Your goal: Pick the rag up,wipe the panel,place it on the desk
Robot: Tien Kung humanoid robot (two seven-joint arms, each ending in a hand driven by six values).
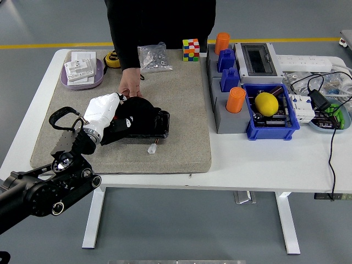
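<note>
My left hand (pixel 104 113), white-shelled on a black arm, comes in from the lower left and is shut on a black rag (pixel 133 110). It presses the rag onto the left part of a black panel (pixel 157 125) that lies on the grey mat (pixel 181 99). A person's hand (pixel 130 88) reaches down from the far side and rests at the panel's back edge, right beside the rag. A small white connector (pixel 152 148) lies on the mat just in front of the panel. My right arm is out of view.
A purple tray of white switch plates (pixel 82 70), a yellow tape measure (pixel 113 59), a bag of screws (pixel 154 57) and a colour cube (pixel 191 49) stand at the back. Grey and blue bins with orange cups and a yellow ball (pixel 267 103) stand to the right, with cables (pixel 330 110) beyond them.
</note>
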